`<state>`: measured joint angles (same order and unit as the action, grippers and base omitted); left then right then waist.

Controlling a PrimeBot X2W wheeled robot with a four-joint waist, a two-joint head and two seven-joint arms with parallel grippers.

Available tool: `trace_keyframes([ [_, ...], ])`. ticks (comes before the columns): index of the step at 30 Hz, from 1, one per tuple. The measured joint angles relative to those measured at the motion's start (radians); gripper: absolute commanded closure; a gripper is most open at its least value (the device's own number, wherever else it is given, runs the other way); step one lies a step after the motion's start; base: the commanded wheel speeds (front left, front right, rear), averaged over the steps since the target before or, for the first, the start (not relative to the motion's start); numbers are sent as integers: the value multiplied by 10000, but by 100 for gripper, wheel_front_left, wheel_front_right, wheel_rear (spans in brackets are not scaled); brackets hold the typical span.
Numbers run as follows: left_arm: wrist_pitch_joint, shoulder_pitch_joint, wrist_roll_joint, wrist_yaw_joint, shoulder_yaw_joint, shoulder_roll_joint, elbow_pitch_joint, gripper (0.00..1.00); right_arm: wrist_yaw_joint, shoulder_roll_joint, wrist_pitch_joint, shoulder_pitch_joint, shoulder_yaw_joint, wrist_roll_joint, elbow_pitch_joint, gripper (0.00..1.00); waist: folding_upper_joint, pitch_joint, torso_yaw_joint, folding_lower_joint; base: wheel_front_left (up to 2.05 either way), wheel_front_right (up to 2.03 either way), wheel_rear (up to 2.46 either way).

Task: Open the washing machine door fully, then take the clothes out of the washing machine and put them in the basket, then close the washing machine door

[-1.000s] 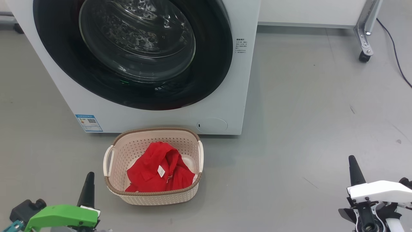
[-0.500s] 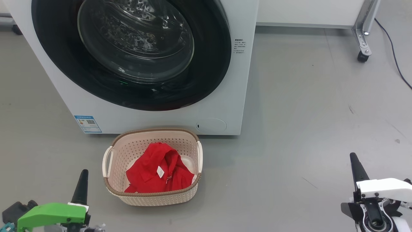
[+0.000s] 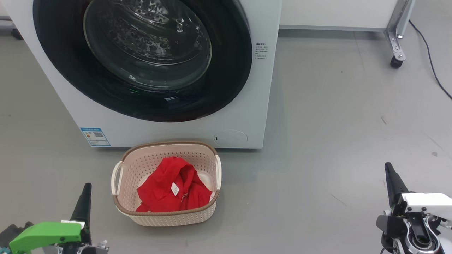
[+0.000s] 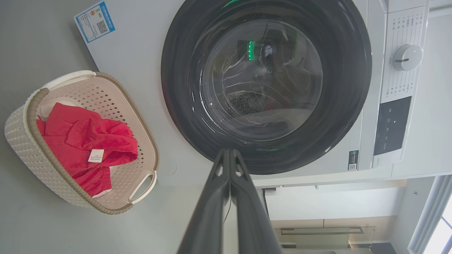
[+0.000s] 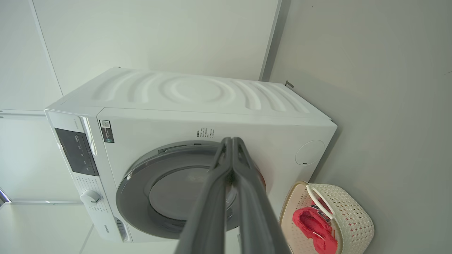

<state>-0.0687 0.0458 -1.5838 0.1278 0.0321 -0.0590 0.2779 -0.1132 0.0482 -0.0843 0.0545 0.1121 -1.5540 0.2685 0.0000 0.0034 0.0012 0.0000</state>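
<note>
Door is shut flush against the washer, with a glossy black rim, and you can see the steel drum through the glass. Clothes are in the basket, a red heap with a little white tag facing up. The basket sits on the floor right in front of the washer, below the door, between the blue sticker and the round cap low on the front. It's very close to the base, but I can't tell if it actually touches.

The floor is plain grey and smooth with a slight sheen, plus a few dark scuffs off to the right. Past the washer's right side there's a metal frame leg on a black caster, a dark cable trailing across the floor, and a white wall behind. The left wrist view shows the control strip with a white dial. The right wrist view catches a white washer panel with curved pressed-in ribs.

Left pincer has its fingers pressed together tip to tip, over the floor just left of the basket. Right pincer is the same, fingers together, well apart from everything, out on the right.
</note>
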Motion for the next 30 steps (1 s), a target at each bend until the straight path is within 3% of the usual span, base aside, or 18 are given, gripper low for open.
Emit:
trace_keyframes([
  [5,-105,74,-351,0,100,8,-23,100,-84,-17,-119,27,92,-548,44,100,0,-6,-13,0,0,0,0],
  [30,-107,83,-351,0,146,15,-25,100,-84,-27,-161,37,107,-560,59,100,0,-5,-13,0,0,0,0],
])
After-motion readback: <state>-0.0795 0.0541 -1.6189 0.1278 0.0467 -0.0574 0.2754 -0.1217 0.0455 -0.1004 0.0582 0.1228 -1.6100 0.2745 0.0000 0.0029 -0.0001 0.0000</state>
